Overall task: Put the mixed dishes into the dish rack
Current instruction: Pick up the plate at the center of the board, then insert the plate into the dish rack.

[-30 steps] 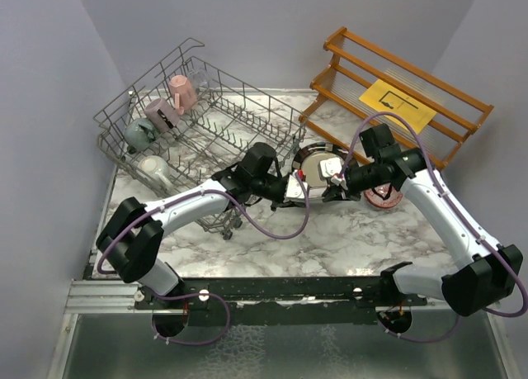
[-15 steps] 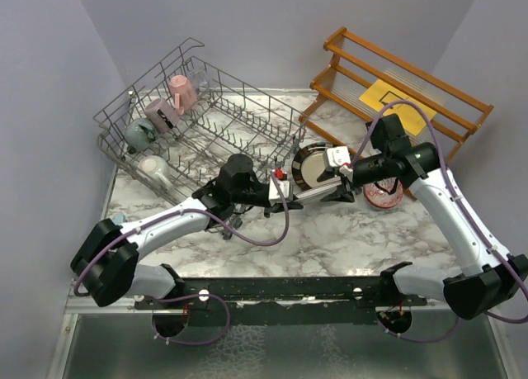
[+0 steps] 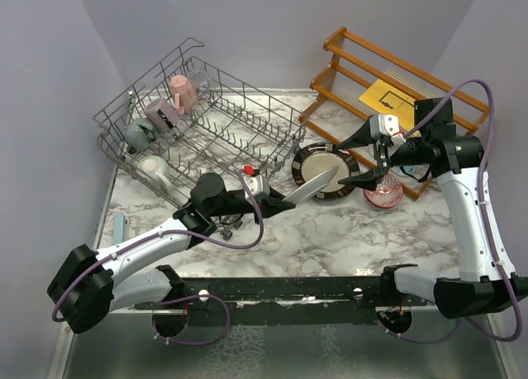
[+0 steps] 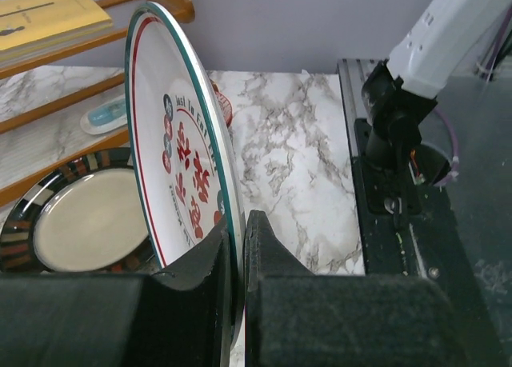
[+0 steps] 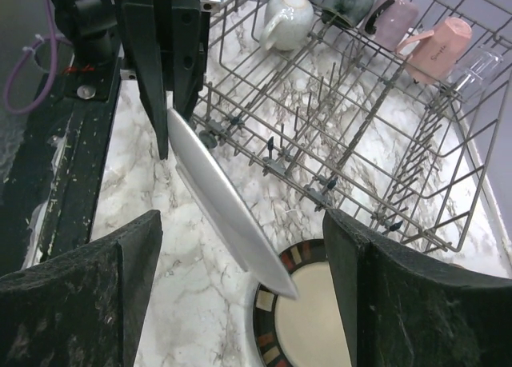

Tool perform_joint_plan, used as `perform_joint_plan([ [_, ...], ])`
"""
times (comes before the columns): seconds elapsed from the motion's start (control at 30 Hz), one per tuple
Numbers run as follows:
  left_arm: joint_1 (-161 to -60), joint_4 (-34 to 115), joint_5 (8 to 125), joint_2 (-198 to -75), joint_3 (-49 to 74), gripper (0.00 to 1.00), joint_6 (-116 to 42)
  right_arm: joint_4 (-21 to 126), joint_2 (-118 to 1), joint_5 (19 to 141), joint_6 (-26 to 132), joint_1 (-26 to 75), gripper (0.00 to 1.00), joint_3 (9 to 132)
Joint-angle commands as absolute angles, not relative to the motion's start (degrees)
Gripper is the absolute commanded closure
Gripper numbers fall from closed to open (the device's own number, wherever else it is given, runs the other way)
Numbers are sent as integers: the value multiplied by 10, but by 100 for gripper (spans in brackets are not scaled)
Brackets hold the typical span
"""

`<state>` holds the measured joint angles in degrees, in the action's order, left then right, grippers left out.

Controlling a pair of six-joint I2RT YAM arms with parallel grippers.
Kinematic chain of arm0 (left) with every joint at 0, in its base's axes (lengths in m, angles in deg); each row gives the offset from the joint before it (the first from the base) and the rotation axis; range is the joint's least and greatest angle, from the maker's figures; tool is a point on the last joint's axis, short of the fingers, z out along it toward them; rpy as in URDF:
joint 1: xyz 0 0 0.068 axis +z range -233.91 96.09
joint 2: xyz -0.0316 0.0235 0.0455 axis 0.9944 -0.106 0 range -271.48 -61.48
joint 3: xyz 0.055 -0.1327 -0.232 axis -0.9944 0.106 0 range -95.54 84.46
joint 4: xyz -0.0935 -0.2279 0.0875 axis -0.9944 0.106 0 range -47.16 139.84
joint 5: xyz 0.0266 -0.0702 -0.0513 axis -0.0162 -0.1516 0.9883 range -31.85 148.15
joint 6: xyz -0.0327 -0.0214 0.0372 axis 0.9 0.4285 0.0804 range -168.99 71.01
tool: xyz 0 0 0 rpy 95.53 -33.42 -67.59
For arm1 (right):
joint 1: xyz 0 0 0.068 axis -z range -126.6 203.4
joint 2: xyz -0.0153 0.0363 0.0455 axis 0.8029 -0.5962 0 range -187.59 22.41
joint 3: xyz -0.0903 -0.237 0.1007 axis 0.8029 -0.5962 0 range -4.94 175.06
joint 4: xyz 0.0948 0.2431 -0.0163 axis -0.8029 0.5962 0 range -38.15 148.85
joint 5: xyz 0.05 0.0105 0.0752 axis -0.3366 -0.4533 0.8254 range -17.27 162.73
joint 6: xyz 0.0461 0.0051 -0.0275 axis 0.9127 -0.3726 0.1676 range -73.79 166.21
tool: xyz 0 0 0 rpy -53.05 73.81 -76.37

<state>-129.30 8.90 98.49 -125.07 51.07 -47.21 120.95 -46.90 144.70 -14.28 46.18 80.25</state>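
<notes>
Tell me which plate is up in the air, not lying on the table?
The white round plate with red characters and a green rim: the left end effector holds it by the rim. The dark-rimmed cream plate lies flat on the marble table.

An orange-brown wooden slatted shelf (image 3: 396, 90) stands at the far right of the white-and-grey marbled counter (image 3: 330, 230). A yellow paper sheet (image 3: 398, 105) with black marks lies on the shelf's slats. Lilac walls (image 3: 272, 24) rise behind the shelf.
</notes>
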Motion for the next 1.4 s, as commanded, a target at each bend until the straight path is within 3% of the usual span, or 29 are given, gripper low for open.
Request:
perform_joint_plan([
  [0.0, -1294, 8, 916, -1206, 510, 100, -384, 1199, -458, 1520, -96, 506, 19, 810],
  [0.37, -1270, 168, 864, -1190, 379, 100, -352, 1101, -438, 1523, -4, 561, 18, 753],
  [0.8, -1001, 259, 1098, -1332, 148, 100, -273, 886, -426, 1499, 85, 573, 17, 543],
  [1.07, -839, 170, 1215, -1448, 71, 100, -177, 819, -459, 1506, 83, 573, 17, 478],
  [1.37, -747, 22, 1269, -1596, 0, 100, -55, 808, -471, 1514, 80, 573, 17, 462],
])
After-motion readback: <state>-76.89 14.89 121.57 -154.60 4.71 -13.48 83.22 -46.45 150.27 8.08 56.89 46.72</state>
